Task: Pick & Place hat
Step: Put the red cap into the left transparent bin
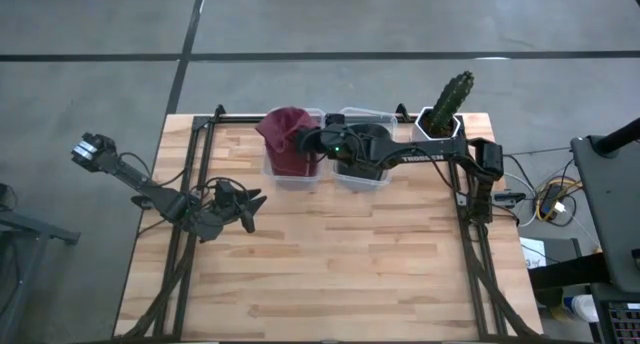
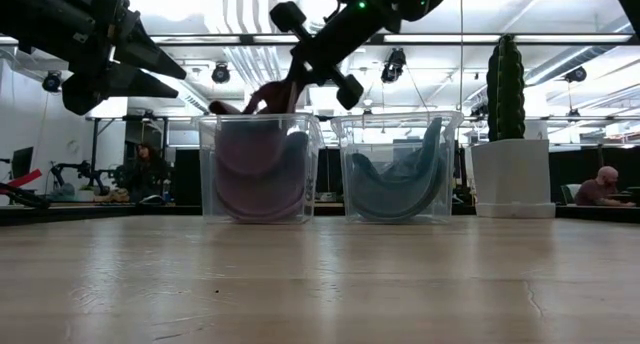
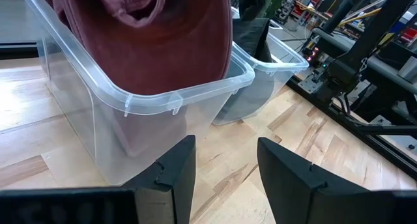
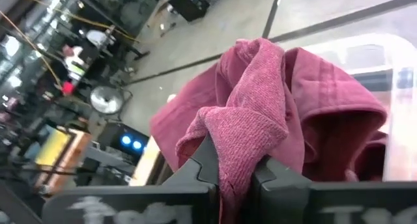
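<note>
One soft, light maroon cloth hat [image 1: 287,134] droops half inside the clear plastic bin [image 1: 268,172], its bunched crown fold pinched tight by the right hand [image 4: 233,167], a sensible hold.

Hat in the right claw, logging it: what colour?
Maroon hat, clearest in the right wrist view.

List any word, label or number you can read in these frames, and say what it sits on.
No text reads clearly.
White lettering along the right arm: too small to read.
White marks low on the right gripper, jaws shut on the hat: blurred.
The left gripper, open, shows none.
</note>
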{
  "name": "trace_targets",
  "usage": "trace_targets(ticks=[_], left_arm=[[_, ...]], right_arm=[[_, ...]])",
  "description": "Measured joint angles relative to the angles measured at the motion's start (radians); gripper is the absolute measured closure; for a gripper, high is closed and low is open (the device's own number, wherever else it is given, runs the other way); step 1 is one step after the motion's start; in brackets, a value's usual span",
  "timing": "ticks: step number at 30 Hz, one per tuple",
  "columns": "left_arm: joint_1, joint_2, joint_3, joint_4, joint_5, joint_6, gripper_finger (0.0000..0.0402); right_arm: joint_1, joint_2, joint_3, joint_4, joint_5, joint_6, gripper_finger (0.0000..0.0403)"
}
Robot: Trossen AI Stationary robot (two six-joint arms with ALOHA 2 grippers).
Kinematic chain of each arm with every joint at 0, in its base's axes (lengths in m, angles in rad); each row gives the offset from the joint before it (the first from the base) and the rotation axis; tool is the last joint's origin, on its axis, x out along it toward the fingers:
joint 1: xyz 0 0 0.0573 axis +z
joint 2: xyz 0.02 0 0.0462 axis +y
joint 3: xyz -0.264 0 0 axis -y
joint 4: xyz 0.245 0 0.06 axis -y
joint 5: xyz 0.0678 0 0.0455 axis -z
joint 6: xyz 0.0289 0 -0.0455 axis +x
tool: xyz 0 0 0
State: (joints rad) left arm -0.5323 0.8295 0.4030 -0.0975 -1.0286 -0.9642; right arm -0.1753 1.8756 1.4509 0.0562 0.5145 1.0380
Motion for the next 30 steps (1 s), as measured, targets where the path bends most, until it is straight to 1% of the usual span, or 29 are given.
trace_targets(ticks=[4, 10, 14, 18, 21, 24, 30], left_arm=[[0.0, 0.0, 0.0, 0.0, 0.0, 0.0, 0.0245], [0.0, 0.0, 0.0, 0.0, 0.008, 0.014, 0.0245], [0.0, 0.0, 0.0, 0.0, 0.01, 0.014, 0.0245], [0.0, 0.0, 0.0, 0.0, 0.015, 0.018, 0.0245], [0.0, 0.0, 0.0, 0.0, 0.016, 0.02, 0.0245], [0.0, 0.0, 0.0, 0.0, 0.016, 0.02, 0.0245], [0.0, -0.001, 0.0, 0.0, 0.015, 0.02, 0.0245]], right_arm=[[-0.001, -0.003, 0.0, -0.02, -0.04, -0.051, 0.0373], [-0.004, -0.012, 0.0, -0.029, -0.068, -0.104, 0.0316], [-0.015, -0.019, 0.0, -0.084, -0.071, -0.116, 0.0277], [-0.029, -0.026, 0.0, -0.144, -0.077, -0.134, 0.0248], [-0.032, -0.038, 0.0, -0.156, -0.085, -0.177, 0.0235], [-0.031, -0.05, 0.0, -0.157, -0.122, -0.219, 0.0227], [-0.029, -0.082, 0.0, -0.18, -0.127, -0.291, 0.0223]])
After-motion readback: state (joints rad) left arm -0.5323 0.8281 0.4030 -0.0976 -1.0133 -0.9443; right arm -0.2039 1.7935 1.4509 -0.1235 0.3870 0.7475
